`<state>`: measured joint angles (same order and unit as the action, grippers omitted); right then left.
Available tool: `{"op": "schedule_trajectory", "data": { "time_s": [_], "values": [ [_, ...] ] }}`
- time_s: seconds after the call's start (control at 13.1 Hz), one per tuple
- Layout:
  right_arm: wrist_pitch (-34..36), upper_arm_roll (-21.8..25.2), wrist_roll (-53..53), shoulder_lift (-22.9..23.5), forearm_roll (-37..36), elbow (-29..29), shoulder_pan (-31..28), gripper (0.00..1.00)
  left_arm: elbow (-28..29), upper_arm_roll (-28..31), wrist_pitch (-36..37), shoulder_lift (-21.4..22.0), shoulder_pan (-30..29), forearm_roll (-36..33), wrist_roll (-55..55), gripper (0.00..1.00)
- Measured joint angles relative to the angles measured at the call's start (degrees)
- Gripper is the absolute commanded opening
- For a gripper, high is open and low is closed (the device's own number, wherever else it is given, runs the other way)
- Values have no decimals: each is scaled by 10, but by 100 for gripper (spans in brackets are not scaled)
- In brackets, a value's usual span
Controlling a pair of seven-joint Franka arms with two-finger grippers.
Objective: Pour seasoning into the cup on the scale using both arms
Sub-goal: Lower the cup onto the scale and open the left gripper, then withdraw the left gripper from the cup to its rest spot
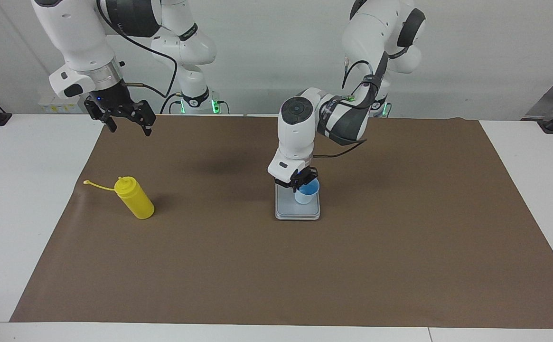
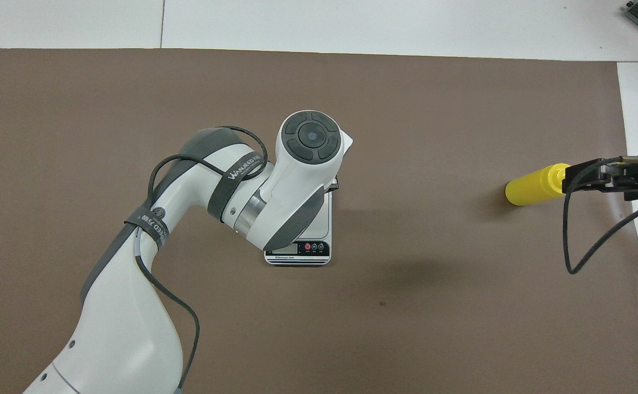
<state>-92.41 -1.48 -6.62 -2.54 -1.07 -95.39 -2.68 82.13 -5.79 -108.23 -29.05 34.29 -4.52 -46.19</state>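
The light blue cup (image 1: 305,194) stands upright on the grey plate of the scale (image 1: 285,205) in the middle of the brown mat. My left gripper (image 1: 302,182) comes down onto the cup's rim on the side nearer the robots. In the overhead view the left arm covers the cup, and only part of the scale (image 2: 319,221) shows. The yellow seasoning bottle (image 1: 135,198) stands toward the right arm's end of the mat, its cap strap trailing outward. My right gripper (image 1: 130,128) hangs open in the air, up over the mat's side. From overhead, the right gripper (image 2: 598,176) overlaps the bottle (image 2: 531,186).
The brown mat (image 1: 399,237) covers most of the white table (image 1: 15,199). The scale's display strip (image 2: 298,249) faces the robots. Black cables hang from both arms.
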Motion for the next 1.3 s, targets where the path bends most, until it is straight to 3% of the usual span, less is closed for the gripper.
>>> {"op": "schedule_trajectory", "data": {
  "time_s": [0.23, 0.53, 0.76, 1.15, 1.3],
  "values": [
    [0, 1, 0, 0, 0, -1, 0, 100, 0, 0, 1, 0, 0, -2, 0, 44],
    [0, 2, 0, 0, 0, -1, 0, 100, -10, 0, 26, -1, 0, -8, 0, 45],
    [0, 2, 5, 0, 0, -1, -5, 100, -52, 0, 64, -8, 0, -9, 0, 45],
    [-59, 3, 164, -1, 6, -24, -56, 100, -101, 5, 116, -15, -2, -9, -1, 46],
    [-89, 4, 246, -6, 43, -50, -86, 100, -139, 9, 161, -6, -18, -9, -1, 47]
  ]
}}
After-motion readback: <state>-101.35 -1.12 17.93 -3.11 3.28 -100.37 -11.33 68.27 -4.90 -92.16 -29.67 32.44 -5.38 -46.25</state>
